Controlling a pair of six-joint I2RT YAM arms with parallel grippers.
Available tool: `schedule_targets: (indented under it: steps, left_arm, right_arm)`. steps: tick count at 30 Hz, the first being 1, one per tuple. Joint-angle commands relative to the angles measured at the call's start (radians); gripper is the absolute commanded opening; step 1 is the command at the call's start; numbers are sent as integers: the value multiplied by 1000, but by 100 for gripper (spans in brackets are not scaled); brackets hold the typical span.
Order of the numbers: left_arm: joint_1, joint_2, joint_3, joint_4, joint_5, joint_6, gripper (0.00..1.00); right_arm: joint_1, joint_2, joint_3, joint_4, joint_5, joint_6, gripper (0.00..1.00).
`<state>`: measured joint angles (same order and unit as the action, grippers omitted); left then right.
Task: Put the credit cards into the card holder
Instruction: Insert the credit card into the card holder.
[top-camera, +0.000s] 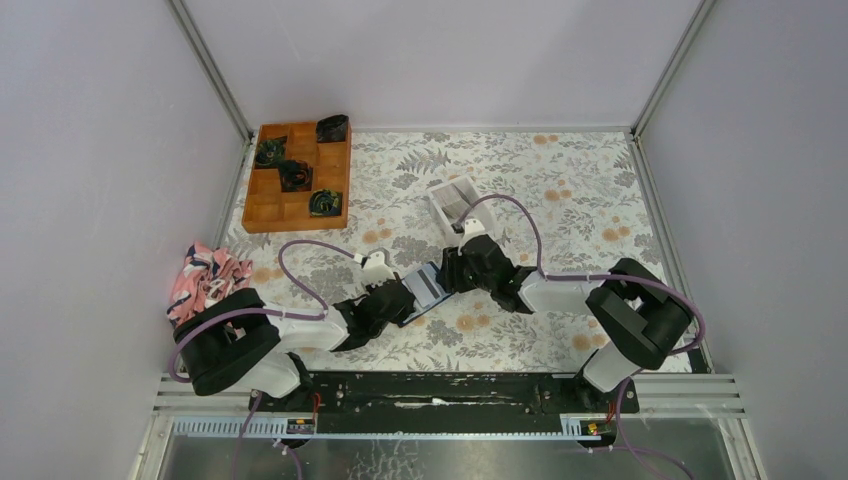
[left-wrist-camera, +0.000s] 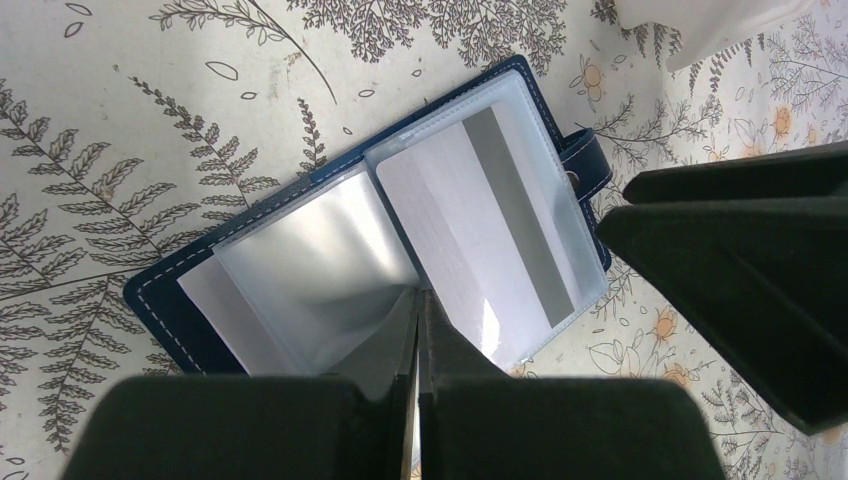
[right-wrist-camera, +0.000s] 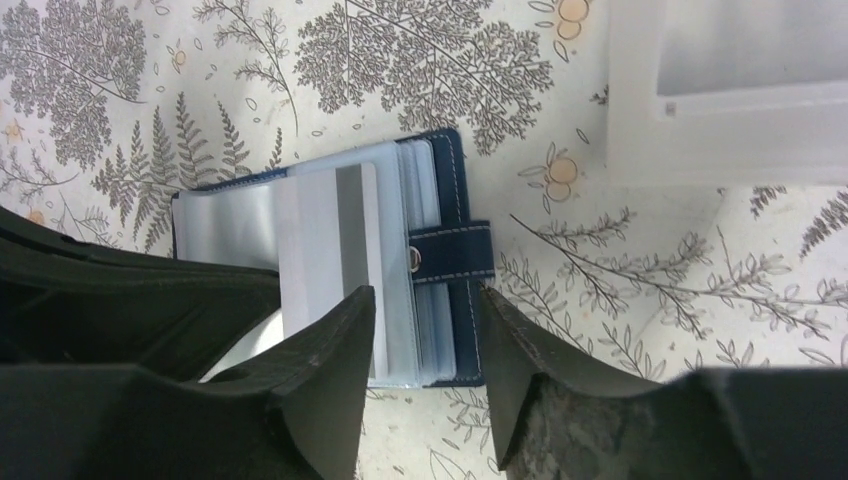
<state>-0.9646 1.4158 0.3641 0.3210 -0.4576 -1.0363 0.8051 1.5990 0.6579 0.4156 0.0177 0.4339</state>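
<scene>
The dark navy folding card holder (top-camera: 425, 288) lies open mid-tabletop (top-camera: 560, 180) between the arms, with free surface on all sides. Its long axis runs diagonally and its strap points toward the white plastic box (top-camera: 455, 200). The wrist views show the pale grey-striped card (left-wrist-camera: 470, 220) sleeved inside. The left end effector (left-wrist-camera: 417, 300) is pinched closed at the sleeves' edge. The right end effector (right-wrist-camera: 428, 300) gapes over the holder.

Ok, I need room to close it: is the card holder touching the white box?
Apart. The right wrist view shows bare floral cloth between the card holder and the white box.
</scene>
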Motion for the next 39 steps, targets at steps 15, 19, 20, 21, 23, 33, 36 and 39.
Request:
schedule_targets:
  steps: [15, 19, 20, 21, 23, 33, 36, 39]
  left_arm:
    - [-7, 57, -18, -115, 6, 21, 0]
    - [-6, 67, -9, -115, 7, 28, 0]
    - [-7, 70, -8, -116, 7, 28, 0]
    - [-7, 72, -8, -116, 7, 29, 0]
    - [-6, 75, -5, -115, 7, 31, 0]
    - [-8, 82, -1, -115, 4, 39, 0]
    - [-6, 88, 2, -115, 5, 41, 0]
    - [-6, 91, 4, -116, 5, 42, 0]
  right_arm:
    - [2, -68, -18, -64, 225, -119, 59]
    - [10, -44, -22, -38, 236, -130, 58]
    - [13, -37, -21, -36, 239, -133, 58]
    - [14, -28, -17, -35, 243, -135, 58]
    - [18, -15, -12, -33, 246, -136, 58]
    - [42, 28, -4, 19, 265, -149, 58]
    - [49, 37, -4, 42, 283, -163, 58]
    - [55, 48, -7, 73, 295, -176, 58]
